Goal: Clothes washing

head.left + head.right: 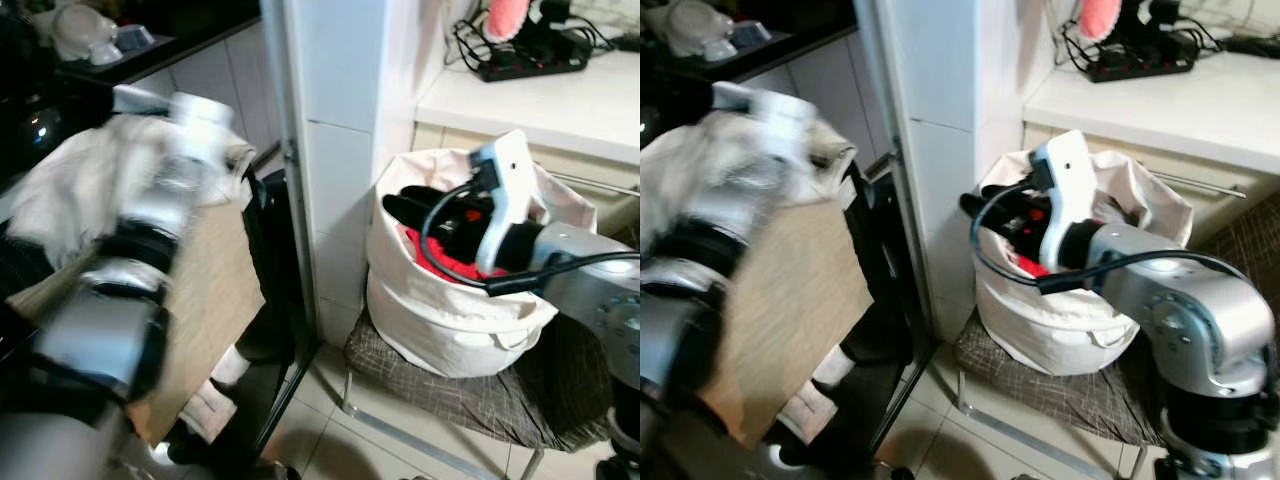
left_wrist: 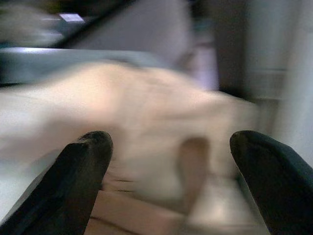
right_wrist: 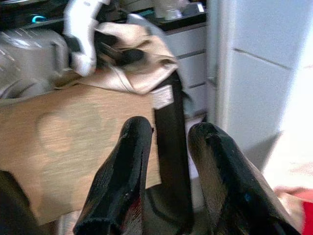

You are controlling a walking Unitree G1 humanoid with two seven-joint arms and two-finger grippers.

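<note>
A cream cloth [image 1: 90, 180] lies bunched on a tan board [image 1: 210, 300] at my left. My left arm reaches along the board. Its open gripper [image 2: 171, 142] is at the cloth, fingers spread wide, and the view is blurred. In the right wrist view its fingers [image 3: 120, 55] press against the cloth's folds. A white laundry bag [image 1: 450, 310] with red [image 1: 450, 262] and black clothes stands on a chair at my right. My right gripper [image 1: 400, 207] hovers over the bag's mouth, pointing left. Its fingers [image 3: 127, 161] are slightly apart with nothing between them.
A white tiled pillar [image 1: 340, 150] stands between board and bag. A black panel stands beside the board's edge. The chair's grey cushion [image 1: 480, 390] carries the bag. Behind it a white counter [image 1: 560, 100] holds a power strip [image 1: 530, 60].
</note>
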